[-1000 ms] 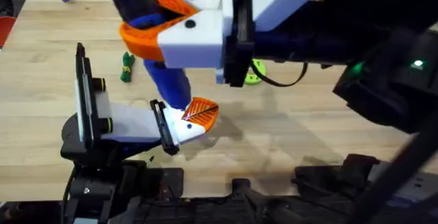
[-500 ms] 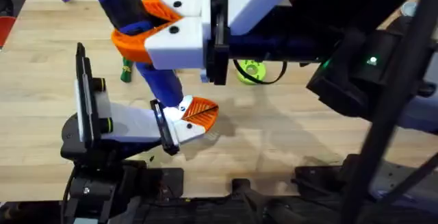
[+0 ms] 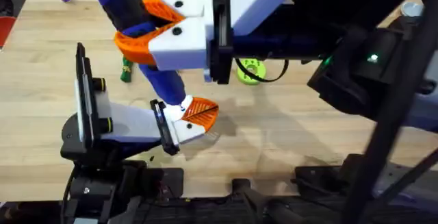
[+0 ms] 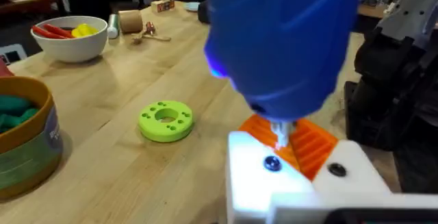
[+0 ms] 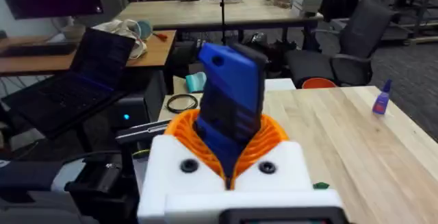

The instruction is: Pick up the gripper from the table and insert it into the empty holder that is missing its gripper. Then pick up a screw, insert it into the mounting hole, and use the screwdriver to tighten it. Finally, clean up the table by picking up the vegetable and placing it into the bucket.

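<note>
Looks like the screw-tightening step: the right tool is clamped on the screwdriver, tip down at the holder mid-frame, where the orange fin already sits. The left tool is shut. Next it needs steady downward pressure. Green vegetable waits upper left on the worktop.

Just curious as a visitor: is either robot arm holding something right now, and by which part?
The right gripper holds the blue screwdriver by the middle of its body; its tip points down.
</note>
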You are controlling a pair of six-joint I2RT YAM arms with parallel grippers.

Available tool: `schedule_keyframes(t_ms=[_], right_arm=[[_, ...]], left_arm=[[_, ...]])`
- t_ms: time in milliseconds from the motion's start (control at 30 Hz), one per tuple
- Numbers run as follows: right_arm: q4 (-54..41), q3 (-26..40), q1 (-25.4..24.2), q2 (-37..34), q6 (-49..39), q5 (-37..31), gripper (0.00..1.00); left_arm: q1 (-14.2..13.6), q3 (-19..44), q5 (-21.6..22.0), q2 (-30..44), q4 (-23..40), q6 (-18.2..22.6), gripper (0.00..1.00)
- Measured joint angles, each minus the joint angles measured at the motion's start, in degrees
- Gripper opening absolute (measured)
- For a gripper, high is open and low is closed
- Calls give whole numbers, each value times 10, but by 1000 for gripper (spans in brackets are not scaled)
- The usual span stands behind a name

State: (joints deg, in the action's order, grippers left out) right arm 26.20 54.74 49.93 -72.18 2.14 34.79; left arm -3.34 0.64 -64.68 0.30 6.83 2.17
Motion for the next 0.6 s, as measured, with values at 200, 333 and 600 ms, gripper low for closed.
schedule_keyframes(t_ms=[200, 333, 600], right_arm=[[47, -3, -1, 0, -2, 1, 25], [79, -17, -2, 0, 5, 1, 25], [67, -32, -6, 0, 9, 3, 25]], left_arm=[[0, 0, 0, 0, 0, 0, 6], [0, 0, 0, 0, 0, 0, 6], [0, 0, 0, 0, 0, 0, 6]])
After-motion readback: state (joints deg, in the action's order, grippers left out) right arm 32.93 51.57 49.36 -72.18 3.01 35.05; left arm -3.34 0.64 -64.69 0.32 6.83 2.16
